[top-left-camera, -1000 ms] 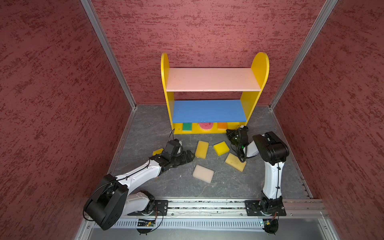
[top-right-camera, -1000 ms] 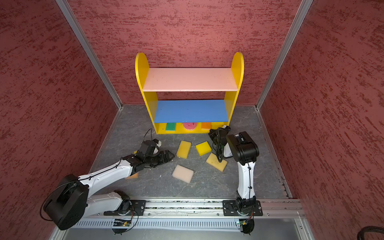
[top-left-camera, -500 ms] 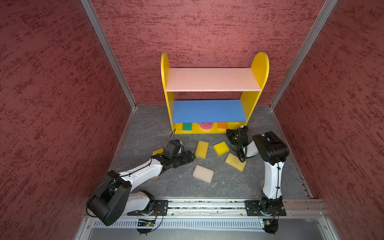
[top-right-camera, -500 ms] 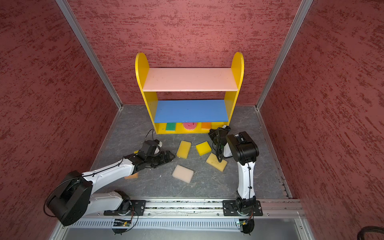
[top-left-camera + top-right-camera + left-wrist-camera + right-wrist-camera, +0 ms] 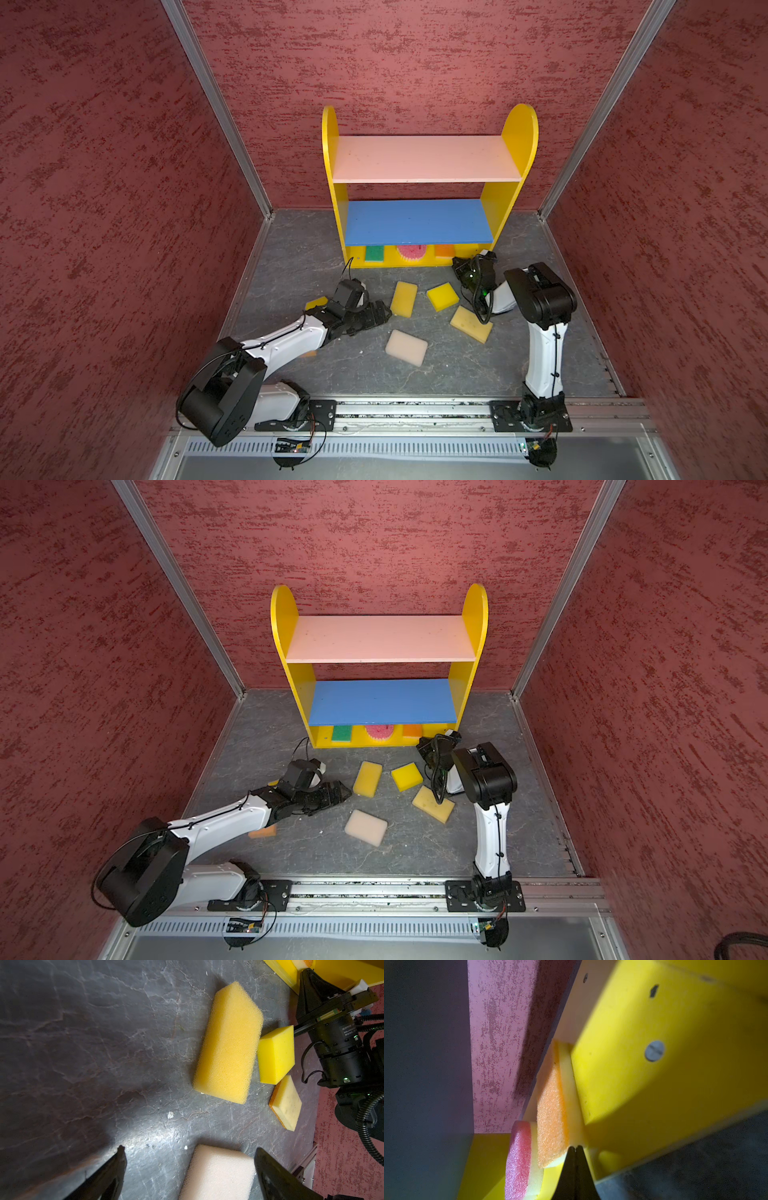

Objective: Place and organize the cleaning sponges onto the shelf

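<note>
- The left jaws stand wide apart and empty over the grey marbled tabletop [image 5: 357, 374]. The right jaws are pressed together, with nothing seen between them.
- The golden rectangular foam sponge [image 5: 228, 1043] lies ahead of the left jaws, flat on the tabletop. Its long axis runs away from them, towards the yellow shelf with pink and blue boards [image 5: 515, 137]. I judge that the open span would cross its short side, which suits a grasp.
- The cream rectangular foam sponge [image 5: 218, 1174] is nearer. In the left wrist view it shows in the gap between the jaws, closer to one of them. Which of these two sponges is meant next, I cannot tell.
- The left arm [image 5: 282, 340] is the nearer one to both. The bright yellow foam block [image 5: 442, 296] and the tan foam sponge [image 5: 471, 324] lie closer to the right arm [image 5: 540, 299].
- The right jaws point into the bottom compartment of the shelf. Their tips are at a corner of the orange-faced sponge [image 5: 552, 1105], which stands beside the round pink-backed sponge [image 5: 517, 1157].
</note>
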Controlling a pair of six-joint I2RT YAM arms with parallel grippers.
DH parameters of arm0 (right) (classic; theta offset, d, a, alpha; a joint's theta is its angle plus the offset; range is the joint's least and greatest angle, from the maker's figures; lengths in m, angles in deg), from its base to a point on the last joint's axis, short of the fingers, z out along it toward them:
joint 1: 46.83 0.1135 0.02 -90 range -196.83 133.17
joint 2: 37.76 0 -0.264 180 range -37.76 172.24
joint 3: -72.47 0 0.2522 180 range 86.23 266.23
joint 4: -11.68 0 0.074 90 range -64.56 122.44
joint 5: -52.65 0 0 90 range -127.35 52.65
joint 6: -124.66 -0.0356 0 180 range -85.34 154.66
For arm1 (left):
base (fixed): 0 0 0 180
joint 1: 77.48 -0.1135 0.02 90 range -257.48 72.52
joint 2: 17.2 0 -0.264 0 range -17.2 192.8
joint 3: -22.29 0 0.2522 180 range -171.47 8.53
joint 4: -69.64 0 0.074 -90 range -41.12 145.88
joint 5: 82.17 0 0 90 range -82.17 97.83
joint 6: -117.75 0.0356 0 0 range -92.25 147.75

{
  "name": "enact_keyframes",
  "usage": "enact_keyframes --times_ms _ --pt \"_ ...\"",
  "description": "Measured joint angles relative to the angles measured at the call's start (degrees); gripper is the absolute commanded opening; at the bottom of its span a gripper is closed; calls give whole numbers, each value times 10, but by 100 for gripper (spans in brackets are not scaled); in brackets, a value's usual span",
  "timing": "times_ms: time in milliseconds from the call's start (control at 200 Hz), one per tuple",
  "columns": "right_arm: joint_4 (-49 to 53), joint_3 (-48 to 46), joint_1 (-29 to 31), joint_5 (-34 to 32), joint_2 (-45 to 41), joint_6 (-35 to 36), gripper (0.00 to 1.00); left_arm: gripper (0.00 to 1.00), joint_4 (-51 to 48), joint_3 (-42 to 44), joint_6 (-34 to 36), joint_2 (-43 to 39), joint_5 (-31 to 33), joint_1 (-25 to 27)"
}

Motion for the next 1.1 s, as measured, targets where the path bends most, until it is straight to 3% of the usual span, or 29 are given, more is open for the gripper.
enact_keyframes --times_ms 1002,1097 --pt "-33 -25 -27 -43 -5 -16 0 97 0 -3 -4 0 2 10" --pt "-32 -25 -27 -37 -6 -5 5 97 0 -3 -4 0 4 12"
